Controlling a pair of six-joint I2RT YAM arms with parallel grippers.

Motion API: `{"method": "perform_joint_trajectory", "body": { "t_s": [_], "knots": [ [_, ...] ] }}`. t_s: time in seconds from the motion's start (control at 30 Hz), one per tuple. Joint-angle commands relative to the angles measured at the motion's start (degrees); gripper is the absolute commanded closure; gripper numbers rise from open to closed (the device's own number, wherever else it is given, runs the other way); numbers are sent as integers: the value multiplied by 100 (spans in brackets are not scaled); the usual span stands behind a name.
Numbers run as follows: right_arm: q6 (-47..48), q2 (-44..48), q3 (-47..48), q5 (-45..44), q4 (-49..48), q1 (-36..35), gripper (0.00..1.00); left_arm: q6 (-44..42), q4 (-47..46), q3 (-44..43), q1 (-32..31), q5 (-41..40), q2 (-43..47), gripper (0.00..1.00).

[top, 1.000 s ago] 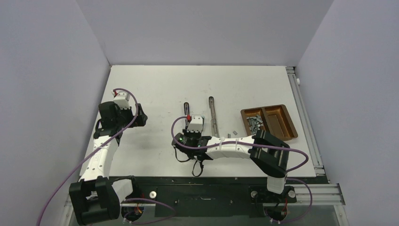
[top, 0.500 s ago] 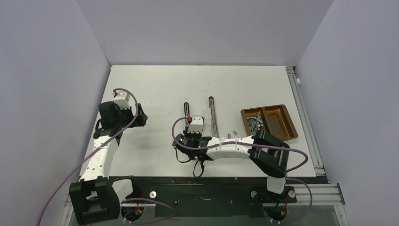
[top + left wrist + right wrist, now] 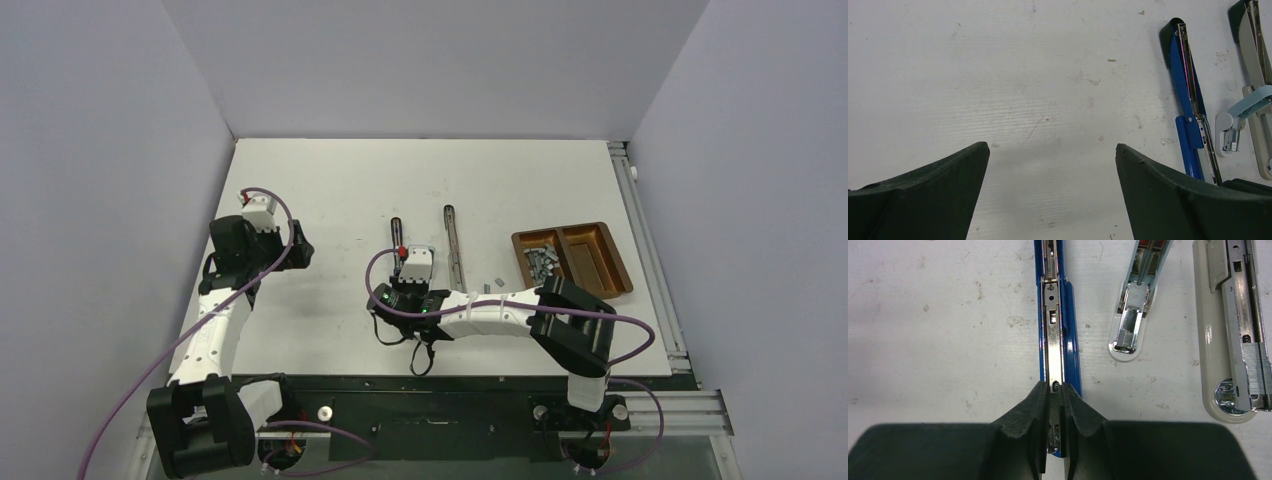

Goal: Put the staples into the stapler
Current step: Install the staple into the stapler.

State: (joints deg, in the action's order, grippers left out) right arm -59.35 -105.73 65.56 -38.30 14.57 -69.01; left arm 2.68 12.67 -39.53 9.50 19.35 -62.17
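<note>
Right pincer (image 3: pixel 1055 388): sits shut over the near end of the blue stapler (image 3: pixel 1070 340), long channel (image 3: pixel 1053 325) straight ahead, away from it; cannot tell whether holding anything.

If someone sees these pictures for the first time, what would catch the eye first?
The right gripper, shut, sits over the metal channel of an opened blue stapler mid-table, beside a small pale stapler and a beige one. At the right a brown tray holds staples in its left compartment. The left gripper hangs wide open over the table.
</note>
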Motion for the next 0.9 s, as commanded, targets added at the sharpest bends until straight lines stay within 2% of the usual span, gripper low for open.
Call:
{"method": "perform_joint_trajectory", "body": {
  "t_s": [0.0, 0.63, 0.87],
  "knots": [
    [-39, 31, -7, 4, -218, 27, 91, 9, -209, -121, 35, 112, 48, 4],
    [29, -61, 64, 105, -233, 33, 91, 5, -195, -110, 34, 136, 70, 4],
    [-6, 113, 65, -140, -141, 15, 91, 5, -188, -108, 30, 157, 68, 4]
  ]
}}
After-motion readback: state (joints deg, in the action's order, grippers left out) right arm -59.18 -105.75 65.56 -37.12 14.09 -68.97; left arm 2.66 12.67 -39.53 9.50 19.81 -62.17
